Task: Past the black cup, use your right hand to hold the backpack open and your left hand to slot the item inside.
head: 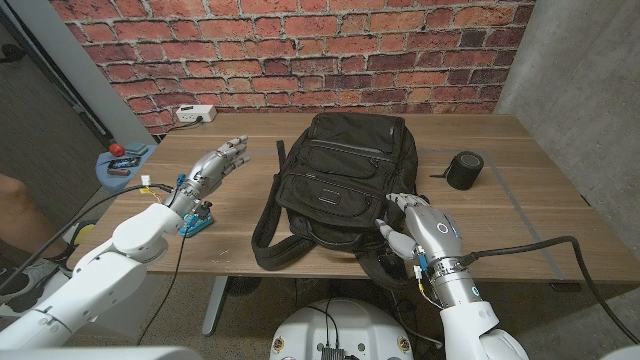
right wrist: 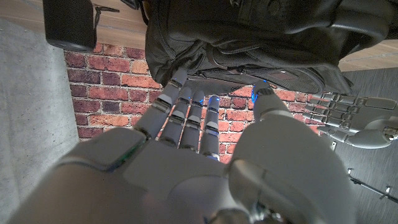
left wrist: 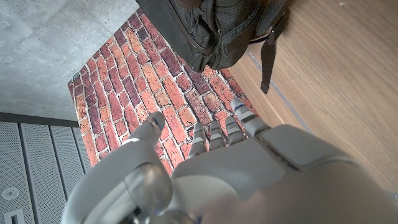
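The black backpack [head: 340, 180] lies flat in the middle of the table, and I see no gap in its zips. It also shows beyond my fingers as the backpack [left wrist: 217, 31] and the backpack [right wrist: 249, 37]. My right hand [head: 420, 230] hovers at its near right corner with fingers spread toward the fabric and nothing gripped; I cannot tell whether they touch it. My left hand [head: 212, 165] is raised left of the bag, fingers stretched out and empty. A small blue item [head: 197, 220] sits on the table by my left wrist. The black cup [head: 463, 170] stands right of the bag.
A white power strip [head: 195, 114] lies at the table's back left. A blue tray [head: 122, 160] with small tools sits at the left edge. A person's arm [head: 15, 200] shows at the far left. A brick wall stands behind the table.
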### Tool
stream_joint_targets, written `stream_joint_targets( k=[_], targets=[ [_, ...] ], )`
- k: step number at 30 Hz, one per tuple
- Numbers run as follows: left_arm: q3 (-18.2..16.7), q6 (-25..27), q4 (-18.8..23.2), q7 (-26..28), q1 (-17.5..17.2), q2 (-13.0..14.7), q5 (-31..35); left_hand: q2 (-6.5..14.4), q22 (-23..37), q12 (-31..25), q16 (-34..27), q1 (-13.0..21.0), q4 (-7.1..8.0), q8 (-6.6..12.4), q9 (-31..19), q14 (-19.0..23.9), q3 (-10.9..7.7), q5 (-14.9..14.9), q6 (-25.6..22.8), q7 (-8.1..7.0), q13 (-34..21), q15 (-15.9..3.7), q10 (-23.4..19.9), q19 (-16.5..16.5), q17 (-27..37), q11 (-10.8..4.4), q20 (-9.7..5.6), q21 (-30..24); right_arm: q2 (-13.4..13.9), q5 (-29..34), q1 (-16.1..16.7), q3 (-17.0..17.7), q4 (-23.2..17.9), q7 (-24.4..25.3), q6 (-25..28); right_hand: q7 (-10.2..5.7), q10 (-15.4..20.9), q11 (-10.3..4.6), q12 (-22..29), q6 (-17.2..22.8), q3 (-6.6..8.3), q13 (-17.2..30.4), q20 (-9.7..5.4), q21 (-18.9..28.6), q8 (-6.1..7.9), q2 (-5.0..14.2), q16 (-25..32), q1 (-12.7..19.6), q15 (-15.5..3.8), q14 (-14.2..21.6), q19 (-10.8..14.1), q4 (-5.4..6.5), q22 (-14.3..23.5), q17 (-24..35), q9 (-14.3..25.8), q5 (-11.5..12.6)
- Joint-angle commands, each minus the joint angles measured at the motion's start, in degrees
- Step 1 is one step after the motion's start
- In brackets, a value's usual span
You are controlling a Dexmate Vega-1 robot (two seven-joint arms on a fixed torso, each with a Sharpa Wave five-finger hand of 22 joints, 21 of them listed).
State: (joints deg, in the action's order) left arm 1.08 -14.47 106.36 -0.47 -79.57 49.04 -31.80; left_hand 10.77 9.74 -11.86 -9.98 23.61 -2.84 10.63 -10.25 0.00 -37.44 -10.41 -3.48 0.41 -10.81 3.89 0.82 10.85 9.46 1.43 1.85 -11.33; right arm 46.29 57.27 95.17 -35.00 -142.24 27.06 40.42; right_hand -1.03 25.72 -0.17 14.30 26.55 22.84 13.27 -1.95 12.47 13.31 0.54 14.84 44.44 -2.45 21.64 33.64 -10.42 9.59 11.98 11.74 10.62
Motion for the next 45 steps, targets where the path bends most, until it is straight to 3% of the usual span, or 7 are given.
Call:
stream_joint_targets(
  k=[1,22,33,45],
  targets=[
    [1.1,-1.3,-1.9,-1.6,2.2,0.2,-0.1,0.0,0.3,0.1,-0.4,0.6,-0.18,0.07,-0.3,0.3,-0.02,-0.4,-0.3,0.13,-0.1,-0.11,-0.3,0.3,0.3,0.32,0.06,0.0,-2.0,6.3,-0.6,-2.2,2.6,-1.1,-0.4,0.0,-0.2,0.0,-0.2,-0.4,-0.33,0.0,-0.23,-0.4,-0.25,-0.25,0.0,0.9,-2.01,0.4,0.3,-0.05,0.2,0.2,0.1,-0.1],
    [1.1,-2.4,-2.1,-0.8,1.6,0.2,-0.2,0.1,0.3,0.1,-0.4,0.9,-0.13,0.1,-0.3,0.3,0.15,-0.4,-0.5,0.07,-0.1,-0.06,-0.4,0.4,0.3,0.31,0.04,-0.1,-4.0,12.8,-1.2,-3.5,6.2,-1.1,-2.9,-0.07,-1.0,0.09,-0.5,-1.2,-0.57,0.1,-0.33,-0.6,-0.74,-0.98,-0.1,2.4,-2.16,0.3,0.3,0.17,0.2,0.3,0.1,-0.1],
    [1.3,-3.2,-2.1,-1.1,1.6,0.1,0.0,0.2,0.3,0.1,-0.4,1.0,-0.08,0.1,-0.3,0.3,0.22,-0.4,-0.5,0.13,-0.1,-0.1,-0.4,0.5,0.3,0.2,0.05,-0.1,-5.0,13.4,-2.1,-3.4,9.6,3.5,-4.7,-0.4,-0.4,-0.17,-0.3,-0.5,-0.72,0.2,-0.55,-0.7,-0.58,-1.17,0.1,3.0,-2.56,0.8,0.6,0.33,0.2,0.5,0.1,0.0],
    [1.2,-3.9,-1.6,-0.6,1.0,-0.2,0.0,0.3,0.3,0.0,-0.4,1.2,0.01,0.12,-0.3,0.4,0.26,-0.4,-0.6,0.06,-0.1,-0.11,-0.5,0.5,0.4,0.11,0.02,-0.1,-4.2,11.6,-3.5,-2.9,13.9,9.6,-7.6,-1.13,1.3,-1.29,0.5,1.2,-0.8,0.4,-1.13,-0.6,-0.16,-1.44,0.7,4.9,-3.68,2.2,1.6,0.35,0.2,0.7,0.2,0.1]
  ],
)
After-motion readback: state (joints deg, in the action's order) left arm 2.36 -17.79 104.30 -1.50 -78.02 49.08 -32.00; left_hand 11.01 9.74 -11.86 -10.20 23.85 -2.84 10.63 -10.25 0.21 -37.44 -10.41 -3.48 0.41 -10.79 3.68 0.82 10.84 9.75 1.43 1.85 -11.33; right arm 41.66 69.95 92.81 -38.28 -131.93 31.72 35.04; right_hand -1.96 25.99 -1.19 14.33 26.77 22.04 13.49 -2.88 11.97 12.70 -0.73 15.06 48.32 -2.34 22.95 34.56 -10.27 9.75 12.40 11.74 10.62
